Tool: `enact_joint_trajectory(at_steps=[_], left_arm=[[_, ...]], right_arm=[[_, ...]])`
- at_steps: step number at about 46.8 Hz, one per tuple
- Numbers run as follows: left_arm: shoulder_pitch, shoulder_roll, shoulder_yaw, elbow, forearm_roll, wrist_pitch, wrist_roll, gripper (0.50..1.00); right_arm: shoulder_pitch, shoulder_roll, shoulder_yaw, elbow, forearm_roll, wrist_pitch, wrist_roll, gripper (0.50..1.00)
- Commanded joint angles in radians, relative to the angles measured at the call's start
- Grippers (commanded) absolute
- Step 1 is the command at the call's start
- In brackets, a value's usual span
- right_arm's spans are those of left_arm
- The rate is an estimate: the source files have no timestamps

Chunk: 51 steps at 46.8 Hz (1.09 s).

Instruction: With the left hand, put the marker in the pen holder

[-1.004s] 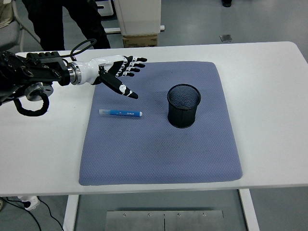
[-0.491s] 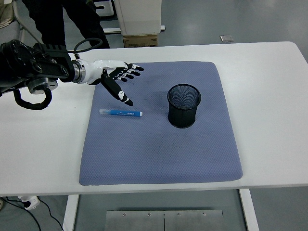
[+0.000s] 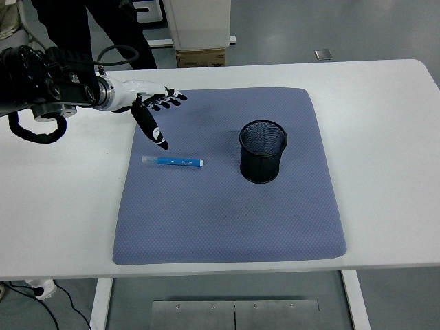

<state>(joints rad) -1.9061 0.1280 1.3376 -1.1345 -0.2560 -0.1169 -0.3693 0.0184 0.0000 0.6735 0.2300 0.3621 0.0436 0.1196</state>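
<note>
A blue marker [image 3: 172,161] with a white cap end lies flat on the left part of the blue-grey mat [image 3: 227,206], pointing left to right. To its right a black mesh pen holder [image 3: 262,151] stands upright on the mat, nothing visible inside. My left hand [image 3: 155,110] hovers over the mat's far left corner, just above and behind the marker, fingers spread and the thumb pointing down toward the marker without touching it. It holds nothing. The right hand is out of view.
The mat lies on a white table [image 3: 385,137]. Behind the table stand a person's dark legs [image 3: 103,27], a white cabinet and a cardboard box [image 3: 201,56].
My left hand has moved to the left and a little down, closer to the marker. The marker and the holder have not moved.
</note>
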Motion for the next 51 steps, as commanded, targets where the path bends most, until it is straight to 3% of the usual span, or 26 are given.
enact_joint_trajectory(at_steps=[1,16,34,51], left_arm=[[-0.014,-0.019,0.024,-0.002,0.0,-0.001,0.0,1.0],[-0.034,-0.128,0.132,-0.002,-0.008,-0.05,0.0,1.0],[-0.021,-0.128,0.16,0.001,-0.046,-0.038,-0.002,1.0],[0.055,-0.128,0.118,0.033,-0.072,-0.038,-0.011,1.0]], right_arm=[[0.0,0.0,0.0,0.0,0.0,-0.001,0.0,1.0],[0.0,0.0,0.0,0.0,0.0,-0.001,0.0,1.0],[0.0,0.0,0.0,0.0,0.0,-0.001,0.0,1.0],[0.0,0.0,0.0,0.0,0.0,-0.001,0.0,1.0]])
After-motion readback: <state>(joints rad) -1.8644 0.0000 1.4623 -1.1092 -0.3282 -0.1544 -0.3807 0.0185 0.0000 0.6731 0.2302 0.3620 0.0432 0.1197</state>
